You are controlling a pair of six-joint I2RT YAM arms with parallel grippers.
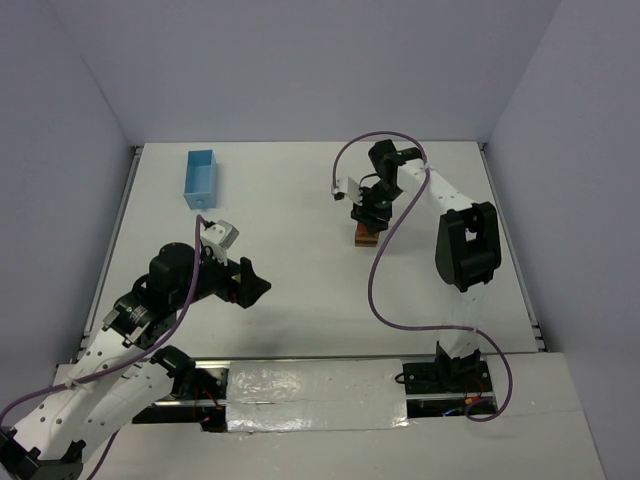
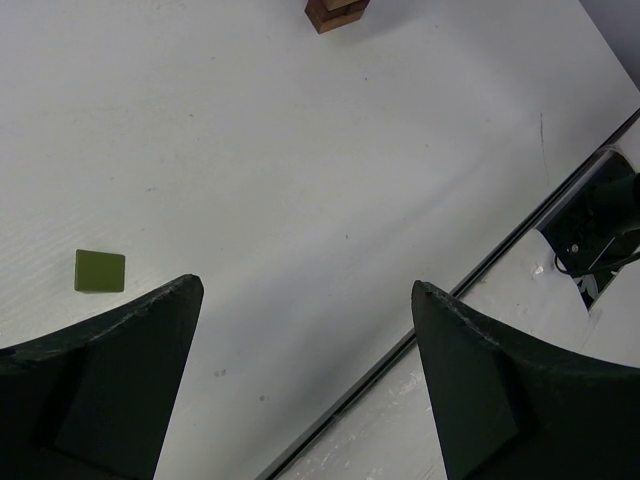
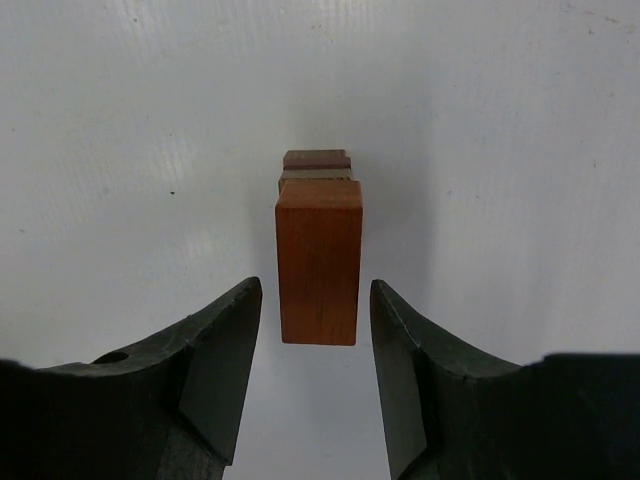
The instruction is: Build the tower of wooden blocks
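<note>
The wood block tower (image 1: 366,236) stands right of the table's middle. In the right wrist view its top is an orange-red block (image 3: 319,262), with darker blocks (image 3: 317,168) showing beneath it. My right gripper (image 3: 316,290) hangs over this stack, open, one finger on each side of the orange-red block and a thin gap at each. An olive-green piece (image 2: 100,271) lies flat on the table by my left gripper (image 2: 307,285), which is wide open and holds nothing. That gripper (image 1: 255,285) sits high at the near left, and the tower's base (image 2: 336,12) shows far ahead of it.
A light blue box (image 1: 201,179) stands at the far left of the table. The table's near edge with its black strip (image 2: 480,270) runs well below the left fingers. A purple cable (image 1: 378,270) loops beside the right arm.
</note>
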